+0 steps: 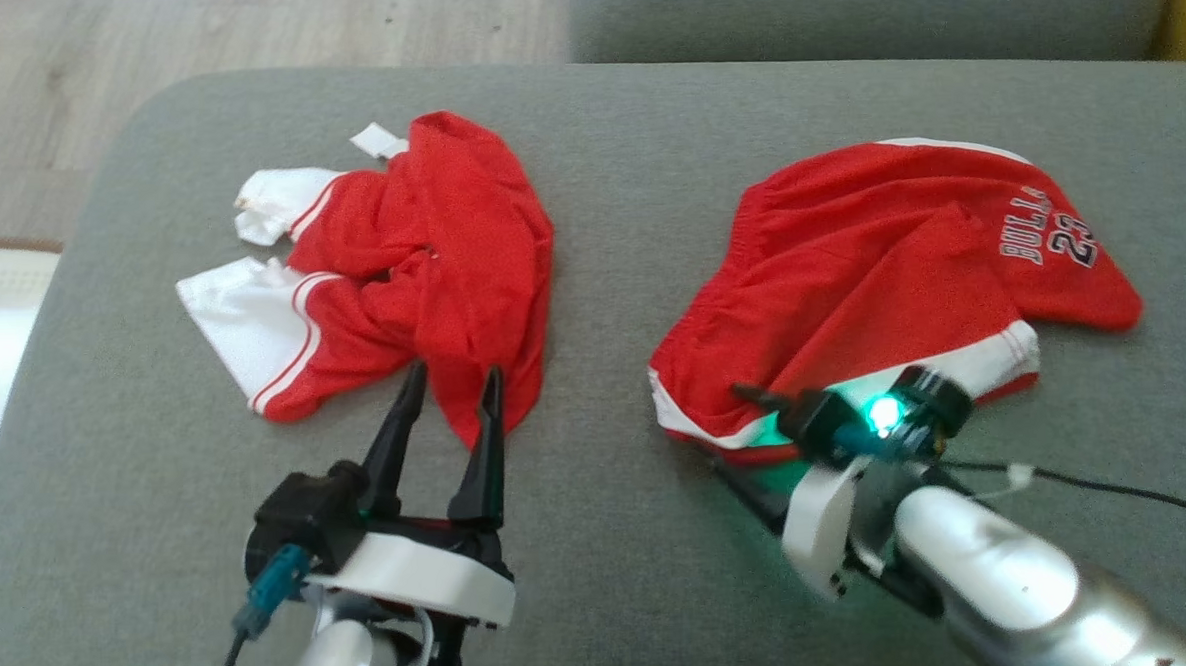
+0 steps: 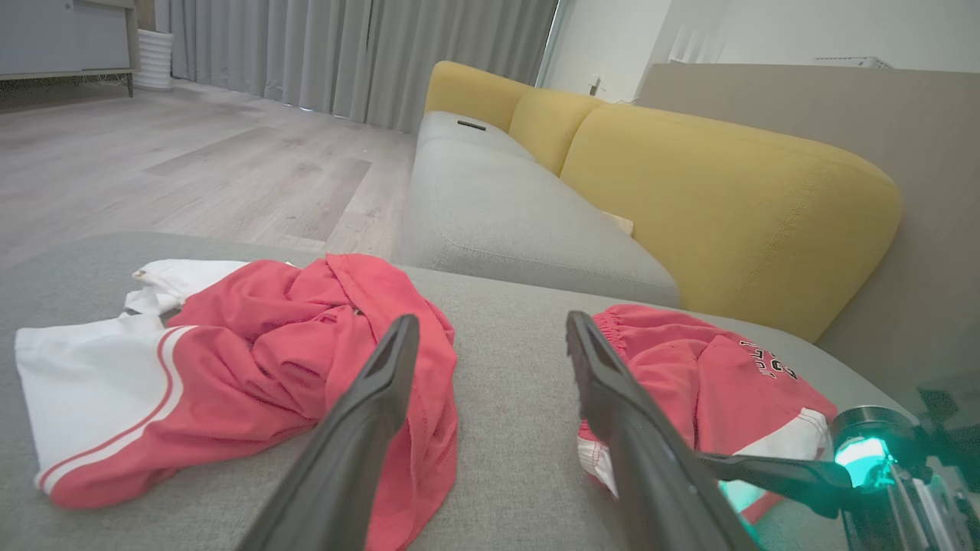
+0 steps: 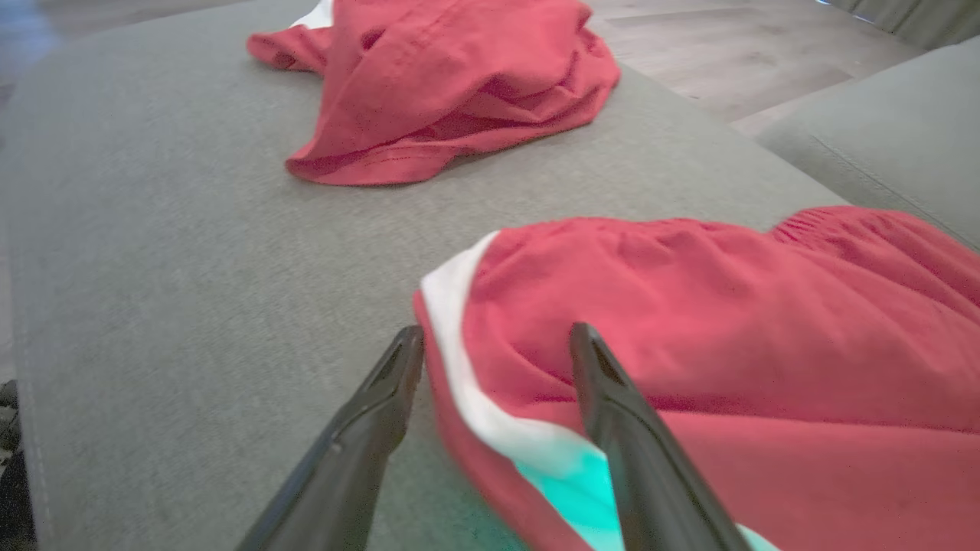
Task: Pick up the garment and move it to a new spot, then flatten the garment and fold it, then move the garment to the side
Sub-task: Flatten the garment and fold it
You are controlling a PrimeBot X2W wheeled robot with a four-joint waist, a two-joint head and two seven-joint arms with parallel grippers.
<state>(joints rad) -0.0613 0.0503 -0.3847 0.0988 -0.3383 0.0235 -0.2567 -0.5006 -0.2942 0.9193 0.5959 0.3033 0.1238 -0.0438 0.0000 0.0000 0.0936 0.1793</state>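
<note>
1. Grey cushion (image 1: 628, 221) holds two red garments, well apart: a crumpled garment (image 1: 449, 249) on the left and shorts (image 1: 880, 250) on the right, with bare fabric between them. Left gripper (image 1: 455, 371) is spread at the crumpled garment's near edge.
2. Left wrist: one spread finger overlaps that edge; a sofa (image 2: 498, 207) stands beyond.
3. Right wrist: right gripper (image 3: 498, 333) is spread, with the shorts' white hem between its fingers.

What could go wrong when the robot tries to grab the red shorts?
The right gripper is open over just the white hem of the shorts, so it may pinch only one thin layer, and the shorts could slip out or bunch up. The open left gripper points at the lower edge of the crumpled jersey; it might snag and drag that one by mistake.
</note>
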